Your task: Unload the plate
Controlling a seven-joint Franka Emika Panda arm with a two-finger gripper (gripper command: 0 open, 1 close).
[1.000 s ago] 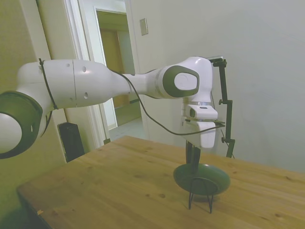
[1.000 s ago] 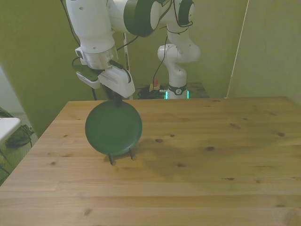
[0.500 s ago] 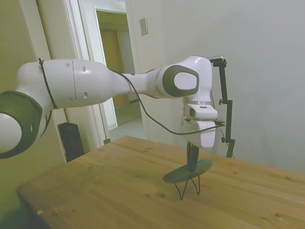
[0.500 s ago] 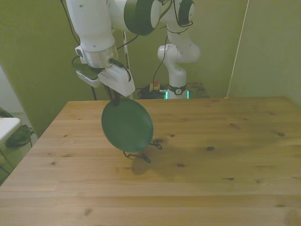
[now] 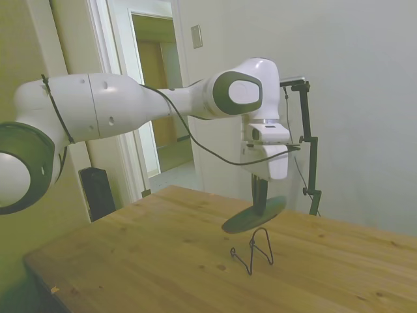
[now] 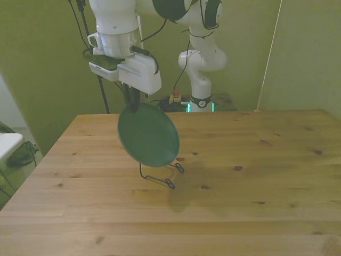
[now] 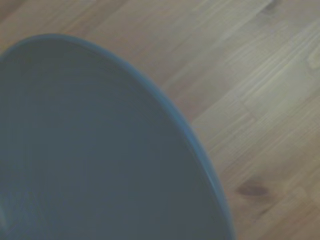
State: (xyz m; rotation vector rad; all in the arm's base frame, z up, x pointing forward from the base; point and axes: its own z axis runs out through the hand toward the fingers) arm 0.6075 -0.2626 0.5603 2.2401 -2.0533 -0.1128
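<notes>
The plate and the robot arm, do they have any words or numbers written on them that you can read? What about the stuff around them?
None can be read.
The plate: plain dark green, no writing.
The gripper and white arm: no readable label.
The wire stand and table: no text.
The wall plate by the door: blank.
The base's small green lights: not letters.

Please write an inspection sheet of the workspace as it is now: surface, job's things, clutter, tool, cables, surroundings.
Surface: wooden table, bare wood with knots.
Job's things: plate held in the air, tilted, clear of the wire stand, which rests on the table.
Clutter: nothing seen.
Tool: tool shut on the plate's rim.
Cables: black cable hangs along the arm.
Surroundings: open doorway behind the table; plain walls.
</notes>
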